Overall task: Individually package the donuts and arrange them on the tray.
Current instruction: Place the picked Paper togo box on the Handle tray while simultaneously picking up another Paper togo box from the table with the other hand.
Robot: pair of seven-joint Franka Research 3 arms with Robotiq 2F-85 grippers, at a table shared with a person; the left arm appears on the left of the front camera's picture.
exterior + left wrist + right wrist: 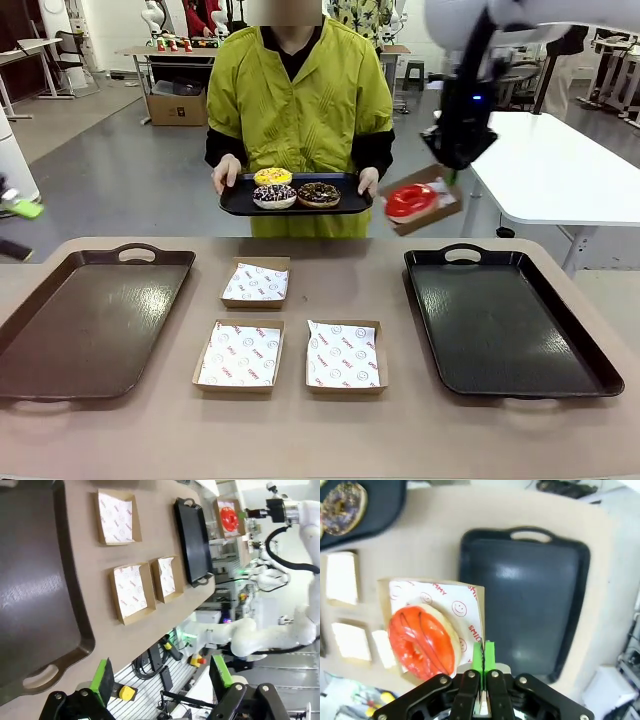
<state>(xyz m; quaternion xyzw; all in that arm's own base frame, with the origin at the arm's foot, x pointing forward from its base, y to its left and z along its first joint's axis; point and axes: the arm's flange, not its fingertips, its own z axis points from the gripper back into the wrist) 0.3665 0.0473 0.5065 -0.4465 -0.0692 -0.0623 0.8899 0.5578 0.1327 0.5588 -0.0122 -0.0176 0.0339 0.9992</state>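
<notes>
The glossy red-glazed donut (410, 199) lies in a paper-lined cardboard box (436, 208) held in the air above the right part of the table. My right gripper (483, 656) is shut on that box's side wall (478, 611), with the red donut (422, 640) beside its fingers. A person holds a small black tray (240, 204) carrying the yellow-iced donut (272, 176), the dark white-sprinkled donut (274, 196) and the chocolate donut (319, 194). My left gripper (162, 677) hangs open off the table's left side, holding nothing.
Three paper-lined boxes (255, 283) (240, 354) (344, 355) sit mid-table without donuts. A brown tray (90, 320) lies at the left and a black tray (505, 320) at the right, below the held box. A white table (560, 170) stands behind on the right.
</notes>
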